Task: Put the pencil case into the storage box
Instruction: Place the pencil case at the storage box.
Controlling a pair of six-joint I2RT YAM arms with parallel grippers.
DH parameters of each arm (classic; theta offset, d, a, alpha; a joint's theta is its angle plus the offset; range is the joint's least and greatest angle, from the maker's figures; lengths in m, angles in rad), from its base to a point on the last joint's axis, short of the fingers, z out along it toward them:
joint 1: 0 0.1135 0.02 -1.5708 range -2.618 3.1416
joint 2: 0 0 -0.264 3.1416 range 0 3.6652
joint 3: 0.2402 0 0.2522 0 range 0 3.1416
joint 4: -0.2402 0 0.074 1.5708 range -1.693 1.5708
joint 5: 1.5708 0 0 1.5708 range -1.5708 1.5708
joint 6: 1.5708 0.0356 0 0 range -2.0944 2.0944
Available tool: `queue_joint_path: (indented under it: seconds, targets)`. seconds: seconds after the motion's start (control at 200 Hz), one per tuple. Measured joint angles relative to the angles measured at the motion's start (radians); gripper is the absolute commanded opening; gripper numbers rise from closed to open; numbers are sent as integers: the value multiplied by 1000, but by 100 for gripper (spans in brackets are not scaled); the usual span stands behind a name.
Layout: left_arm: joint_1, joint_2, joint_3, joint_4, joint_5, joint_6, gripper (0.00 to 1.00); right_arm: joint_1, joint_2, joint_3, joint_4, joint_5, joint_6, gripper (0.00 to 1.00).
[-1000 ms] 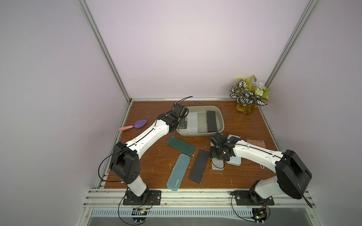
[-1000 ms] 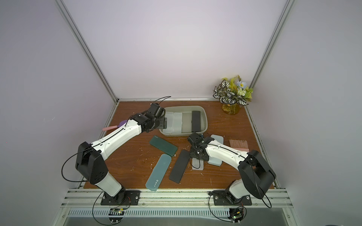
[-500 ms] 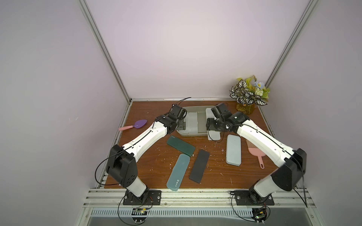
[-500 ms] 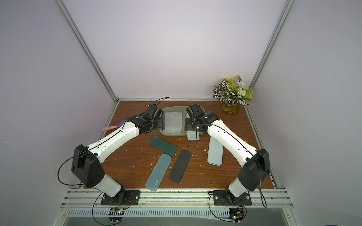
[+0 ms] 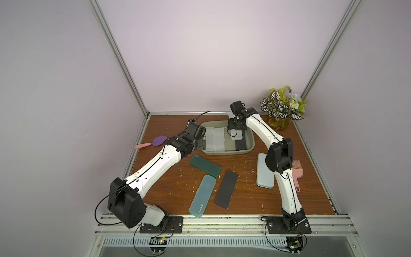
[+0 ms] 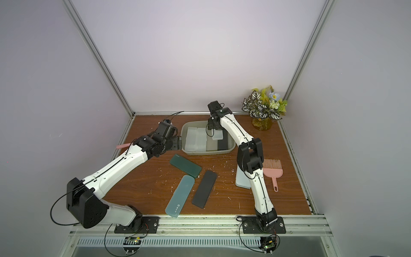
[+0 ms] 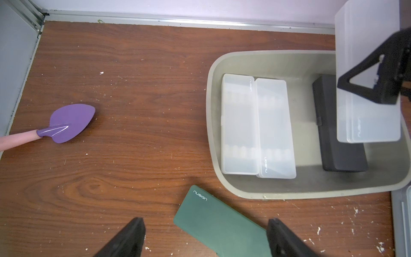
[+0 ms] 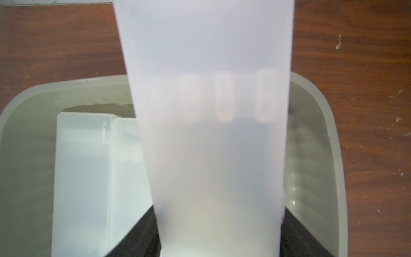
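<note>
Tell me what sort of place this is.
Probably a robot test cell: left arm and right arm bolted to an aluminium rail, bare walls with metal corner posts, a wooden tabletop.

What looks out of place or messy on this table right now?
White flecks litter the brown wooden tabletop beside the grey-beige plastic storage box. A dark green pencil case, a translucent teal pencil case and a black pencil case lie scattered at different angles. Nothing looks damaged.
</note>
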Motion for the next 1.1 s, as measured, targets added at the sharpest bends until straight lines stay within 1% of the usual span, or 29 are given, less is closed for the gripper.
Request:
queue_joint_path:
  seconds: [0.105,0.21,0.34,0.691,1.101]
  targets:
    - [0,0,-3,-1,0,0,87,-1,95,130,-42,-8,-3,56]
    - [1,0,-3,-1,1,-1,87,2,124,142,-68,-27,-2,56]
    - [1,0,-3,0,1,-1,87,9,129,104,-80,-43,-1,56]
    - [1,0,-12,0,0,-4,87,29,121,43,-8,-103,52,56]
    - [1,0,-23,0,0,-4,87,34,58,-89,27,-106,124,57]
